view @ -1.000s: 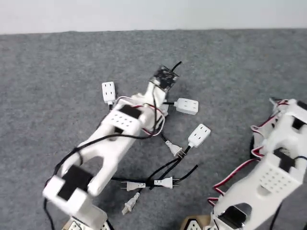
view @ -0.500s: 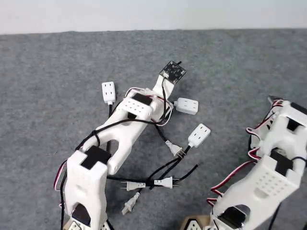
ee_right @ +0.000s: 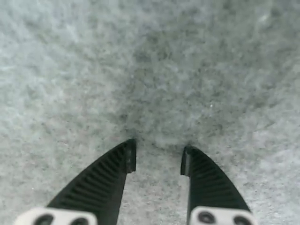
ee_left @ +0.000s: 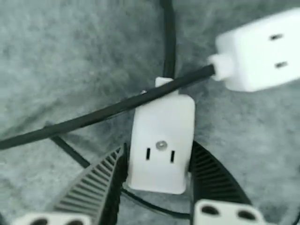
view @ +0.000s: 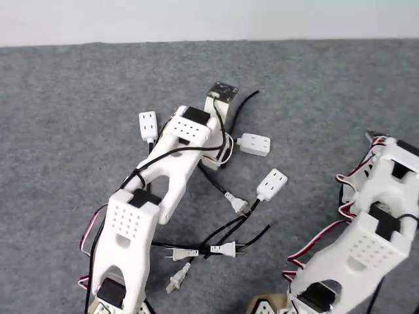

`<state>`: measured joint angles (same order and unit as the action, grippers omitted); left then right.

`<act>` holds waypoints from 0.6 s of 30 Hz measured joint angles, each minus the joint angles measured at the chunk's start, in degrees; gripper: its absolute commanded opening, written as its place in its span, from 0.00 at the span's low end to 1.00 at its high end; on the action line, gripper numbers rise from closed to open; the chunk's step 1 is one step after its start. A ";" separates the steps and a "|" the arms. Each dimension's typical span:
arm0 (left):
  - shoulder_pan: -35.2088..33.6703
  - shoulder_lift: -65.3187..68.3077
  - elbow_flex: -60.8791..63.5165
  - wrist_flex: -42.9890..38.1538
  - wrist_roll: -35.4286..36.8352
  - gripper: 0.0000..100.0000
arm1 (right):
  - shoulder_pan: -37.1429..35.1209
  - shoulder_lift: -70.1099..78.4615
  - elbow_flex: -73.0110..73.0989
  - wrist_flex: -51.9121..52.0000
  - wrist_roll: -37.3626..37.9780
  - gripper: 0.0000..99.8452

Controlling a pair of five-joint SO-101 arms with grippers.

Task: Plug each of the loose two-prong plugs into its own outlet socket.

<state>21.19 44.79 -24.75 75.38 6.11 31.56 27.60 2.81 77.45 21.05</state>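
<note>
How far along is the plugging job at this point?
Done: nothing; the three sockets on the mat show empty slots. In hand: left gripper clamps a fourth socket, also empty. Left: the loose plugs lie unplugged; right gripper hovers open, empty.

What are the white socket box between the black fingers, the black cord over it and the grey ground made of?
The socket box looks like hard, smooth plastic, with crisp edges. The black cord seems rubber or soft plastic, as it curves freely. The grey ground looks like felt or short carpet: fuzzy and matt.
</note>
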 measured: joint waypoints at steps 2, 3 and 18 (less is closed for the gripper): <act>-0.18 1.49 -2.37 1.58 0.26 0.07 | -0.09 0.00 0.00 0.00 0.00 0.14; -0.09 2.20 -3.60 2.29 0.35 0.01 | -0.09 0.00 0.00 0.00 0.00 0.14; 0.09 -5.54 -6.86 14.42 4.57 0.01 | -0.09 0.00 0.00 0.00 0.00 0.14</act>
<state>21.27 39.25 -31.60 89.80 10.68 31.47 27.60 2.81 77.45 21.05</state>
